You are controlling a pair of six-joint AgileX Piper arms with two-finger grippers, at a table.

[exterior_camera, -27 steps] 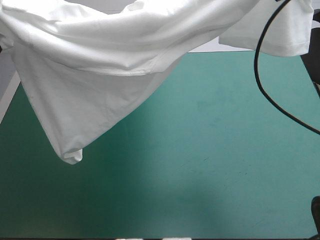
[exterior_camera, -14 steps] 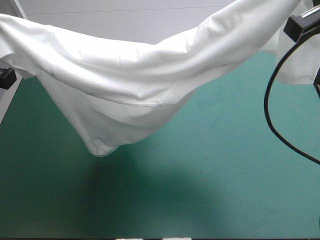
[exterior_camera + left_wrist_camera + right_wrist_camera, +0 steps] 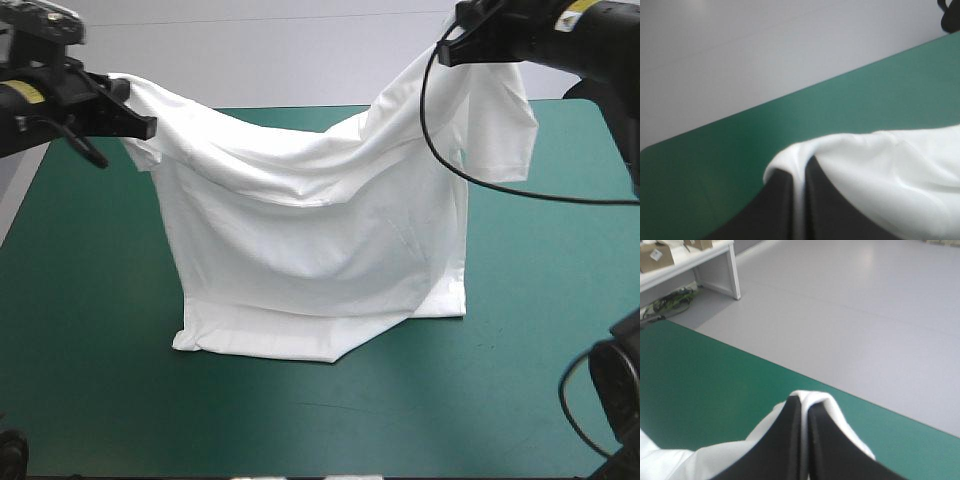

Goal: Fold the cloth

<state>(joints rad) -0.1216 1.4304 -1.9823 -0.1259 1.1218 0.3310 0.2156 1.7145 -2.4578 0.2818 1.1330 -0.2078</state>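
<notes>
You have the white short-sleeved cotton T-shirt [image 3: 320, 250] hung up between both arms over the middle of the table with the teal-green cover [image 3: 300, 420]. Its upper edge sags in a curve from one arm to the other. Its lower part touches the cover, where the hem lies in a flat strip with one corner tucked under.

Your left gripper [image 3: 143, 126] has its black fin-shaped fingers pressed almost together, pinching one top corner of the shirt. The left wrist view shows a thin white sheet squeezed between them. Your right gripper [image 3: 447, 50], held higher and nearer the far edge, pinches the other top corner the same way, with a white rim wrapped over its fingertips in its own view. One short sleeve [image 3: 500, 130] hangs free just beside it.

I judge that the task is at an early stage. The shirt is picked up and opened out, but no fold is made. You have yet to lay it flat, then fold it into a bundle.

The count is one T-shirt, two grippers, both gripping it, and one sleeve plainly in view. I cannot pick out the other sleeve.
</notes>
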